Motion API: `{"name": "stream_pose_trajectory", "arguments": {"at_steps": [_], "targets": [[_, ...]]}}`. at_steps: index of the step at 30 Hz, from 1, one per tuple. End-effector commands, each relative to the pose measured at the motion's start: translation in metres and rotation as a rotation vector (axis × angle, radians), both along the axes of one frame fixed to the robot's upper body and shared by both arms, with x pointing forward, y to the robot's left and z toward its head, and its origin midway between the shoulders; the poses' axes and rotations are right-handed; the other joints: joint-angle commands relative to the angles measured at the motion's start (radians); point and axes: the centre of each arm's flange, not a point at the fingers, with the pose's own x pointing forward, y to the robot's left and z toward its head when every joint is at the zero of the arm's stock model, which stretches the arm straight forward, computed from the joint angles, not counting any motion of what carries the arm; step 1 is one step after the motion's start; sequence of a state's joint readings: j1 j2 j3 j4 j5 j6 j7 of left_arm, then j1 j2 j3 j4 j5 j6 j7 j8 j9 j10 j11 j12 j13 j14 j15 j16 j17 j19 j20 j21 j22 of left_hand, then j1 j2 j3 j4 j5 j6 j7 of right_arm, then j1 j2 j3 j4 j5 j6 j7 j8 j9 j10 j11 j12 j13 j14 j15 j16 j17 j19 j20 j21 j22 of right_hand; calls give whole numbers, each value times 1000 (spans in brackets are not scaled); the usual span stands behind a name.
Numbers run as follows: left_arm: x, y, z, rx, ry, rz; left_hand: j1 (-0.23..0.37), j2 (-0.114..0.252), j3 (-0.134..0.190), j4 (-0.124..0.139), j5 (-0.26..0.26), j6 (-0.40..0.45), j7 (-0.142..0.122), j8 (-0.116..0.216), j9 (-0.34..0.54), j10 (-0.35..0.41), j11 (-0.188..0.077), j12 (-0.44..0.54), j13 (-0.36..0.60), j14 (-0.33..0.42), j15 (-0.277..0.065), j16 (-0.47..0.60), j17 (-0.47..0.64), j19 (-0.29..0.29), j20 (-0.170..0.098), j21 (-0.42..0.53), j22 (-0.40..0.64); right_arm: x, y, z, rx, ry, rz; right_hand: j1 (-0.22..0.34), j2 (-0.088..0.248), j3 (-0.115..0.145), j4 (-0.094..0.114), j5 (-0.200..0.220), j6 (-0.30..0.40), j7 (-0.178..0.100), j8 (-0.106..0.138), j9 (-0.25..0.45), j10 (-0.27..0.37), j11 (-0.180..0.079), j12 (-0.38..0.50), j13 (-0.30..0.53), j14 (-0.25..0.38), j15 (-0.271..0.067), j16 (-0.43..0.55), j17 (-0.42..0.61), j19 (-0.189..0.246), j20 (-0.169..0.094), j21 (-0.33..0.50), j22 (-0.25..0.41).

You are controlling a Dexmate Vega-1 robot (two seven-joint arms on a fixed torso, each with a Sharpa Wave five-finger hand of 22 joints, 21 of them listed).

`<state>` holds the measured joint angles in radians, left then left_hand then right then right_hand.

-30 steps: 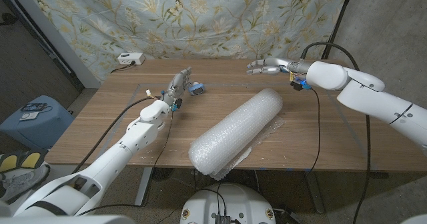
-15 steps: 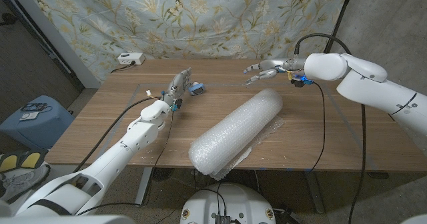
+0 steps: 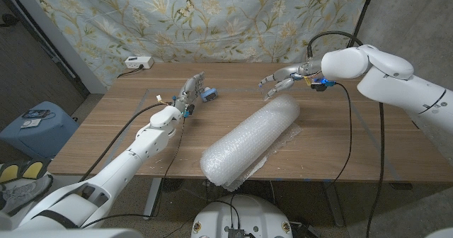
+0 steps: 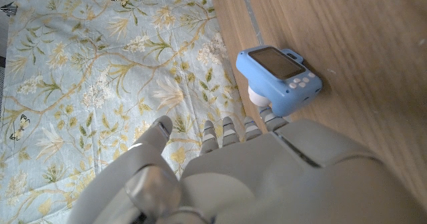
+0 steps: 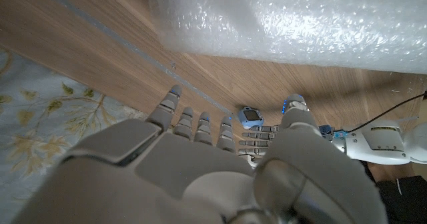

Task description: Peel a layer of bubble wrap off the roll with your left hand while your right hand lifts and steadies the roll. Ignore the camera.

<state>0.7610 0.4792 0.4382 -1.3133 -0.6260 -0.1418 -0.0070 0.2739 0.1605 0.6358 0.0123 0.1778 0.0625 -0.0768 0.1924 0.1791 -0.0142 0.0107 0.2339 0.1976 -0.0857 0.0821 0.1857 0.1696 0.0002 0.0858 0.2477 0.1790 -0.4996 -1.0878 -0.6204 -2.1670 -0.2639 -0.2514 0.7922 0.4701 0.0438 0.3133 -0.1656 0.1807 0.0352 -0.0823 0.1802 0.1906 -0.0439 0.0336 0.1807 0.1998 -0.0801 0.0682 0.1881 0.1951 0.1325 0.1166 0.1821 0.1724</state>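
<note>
— Right hand [image 3: 281, 77] is dipping lower than a second ago, fingers spread and holding nothing, hovering just above the far end of the bubble wrap roll [image 3: 251, 142].

— And the roll?

— It is lying diagonally on the table [image 3: 106, 135], running from seven o'clock toward one o'clock. Left hand [image 3: 191, 91] is waiting at ten o'clock, fingers apart and empty, beside a small blue camera [image 3: 209, 93].
</note>
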Motion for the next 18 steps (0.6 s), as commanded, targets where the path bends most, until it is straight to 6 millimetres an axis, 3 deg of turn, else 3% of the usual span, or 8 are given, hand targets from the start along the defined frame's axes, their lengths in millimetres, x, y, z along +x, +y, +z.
{"name": "stream_pose_trajectory", "arguments": {"at_steps": [1, 11, 18], "targets": [[-3, -1, -2, -10, 2, 5, 8, 1, 3, -6, 3, 6, -4, -2, 4, 0, -1, -3, 3, 9, 0, -1, 4, 5, 5, -1, 5, -17, 11, 0, -85, 12, -2, 15, 0, 7, -5, -3, -8, -2, 1, 2, -14, -1, 0, 3, -12, 1, -1, 2, -7, -1, 3, 1], [-2, 0, -7, -25, 7, 3, 7, 1, 3, -6, 3, 6, -3, -3, 4, 2, -2, -3, 3, 10, -1, -1, 5, 5, 5, -2, 5, -30, 26, -2, -158, 25, 7, 40, -4, 14, -10, -2, -26, 2, 1, 1, -37, -1, -1, 2, -24, 10, -1, 1, -18, 5, 2, 1], [0, 2, -8, -29, 6, -2, 7, 2, 4, -6, 3, 6, -4, -3, 4, 3, -1, -3, 3, 10, -1, -1, 5, 6, 5, -3, 5, -36, 35, -6, -210, 36, 0, 75, -18, 20, -14, 2, -81, -4, -4, -1, -57, 11, 2, -1, -39, 32, 0, 0, -32, 18, 2, 0]]}}
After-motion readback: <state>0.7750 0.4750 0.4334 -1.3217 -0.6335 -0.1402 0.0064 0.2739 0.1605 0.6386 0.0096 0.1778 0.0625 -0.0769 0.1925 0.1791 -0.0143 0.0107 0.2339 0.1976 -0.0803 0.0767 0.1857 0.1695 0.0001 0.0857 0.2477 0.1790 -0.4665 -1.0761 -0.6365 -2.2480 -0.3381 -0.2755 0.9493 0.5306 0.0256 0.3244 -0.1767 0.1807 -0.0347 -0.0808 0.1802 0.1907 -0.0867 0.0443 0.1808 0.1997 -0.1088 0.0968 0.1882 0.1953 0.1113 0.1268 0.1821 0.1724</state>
